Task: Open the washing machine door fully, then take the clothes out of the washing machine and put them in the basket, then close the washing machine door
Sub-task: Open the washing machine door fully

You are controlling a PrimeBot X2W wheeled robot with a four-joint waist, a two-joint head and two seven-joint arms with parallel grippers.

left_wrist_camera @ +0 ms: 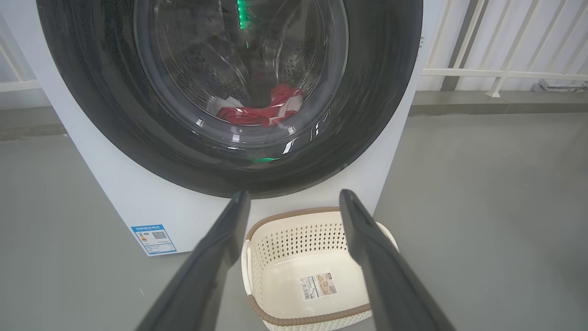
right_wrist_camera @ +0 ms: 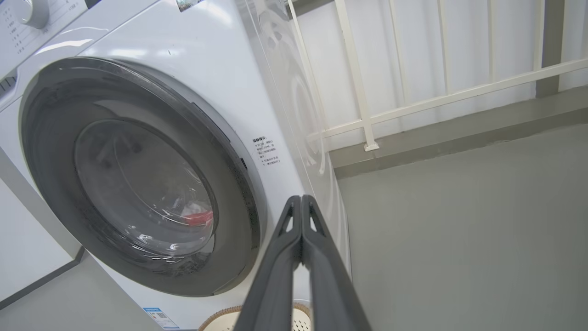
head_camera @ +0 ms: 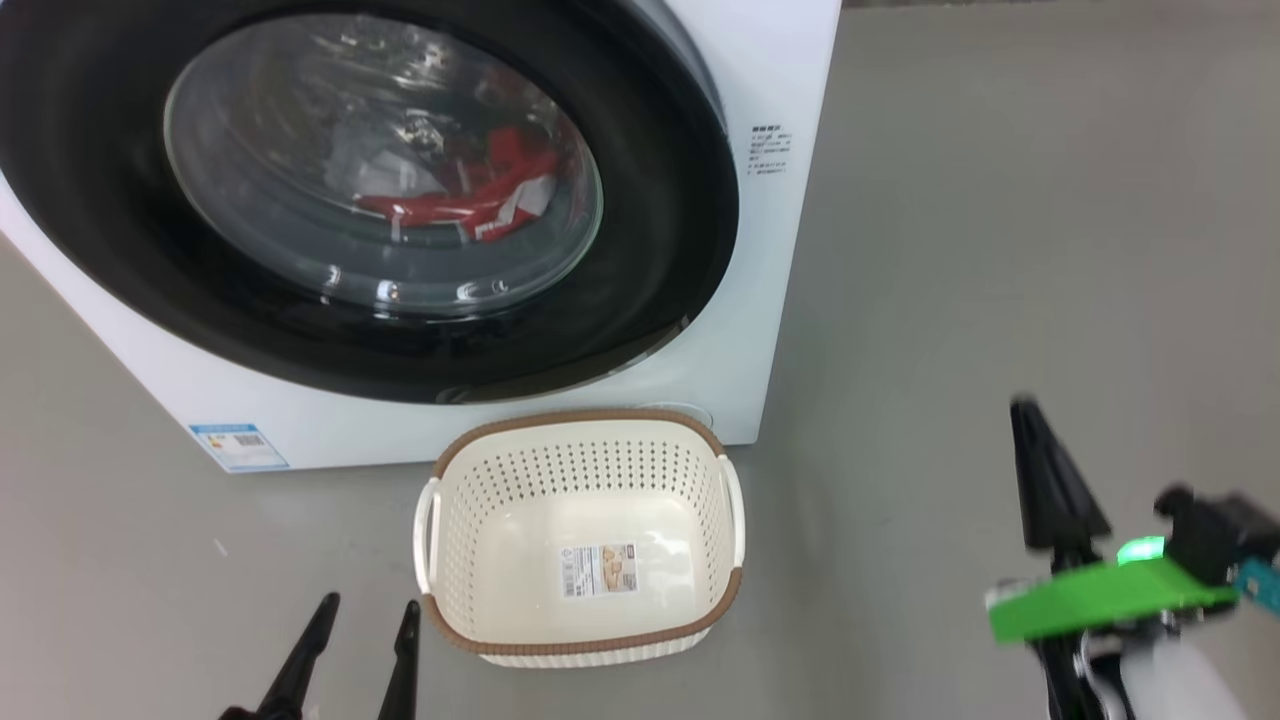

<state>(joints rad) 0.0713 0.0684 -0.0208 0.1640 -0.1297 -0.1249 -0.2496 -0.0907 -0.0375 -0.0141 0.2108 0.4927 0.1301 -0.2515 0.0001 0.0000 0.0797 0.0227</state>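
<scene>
The white washing machine (head_camera: pixel 780 80) fills the upper left of the head view, its round black-rimmed door (head_camera: pixel 650 260) shut against the front. Red and white clothes (head_camera: pixel 470 190) lie behind the glass, in the drum. The cream basket (head_camera: pixel 580 610) stands empty on the floor just in front of the machine. My left gripper (head_camera: pixel 372 612) is open at the lower left, beside the basket. My right gripper (head_camera: pixel 1022 410) is shut on nothing, low at the right, away from the machine. In the right wrist view its fingers (right_wrist_camera: pixel 301 202) press together, pointing at the machine's right edge.
Grey floor (head_camera: pixel 1000 250) stretches to the right of the machine. A white railing (right_wrist_camera: pixel 413 105) and a low grey ledge run behind it. A blue label (head_camera: pixel 240 445) sits low on the machine's front.
</scene>
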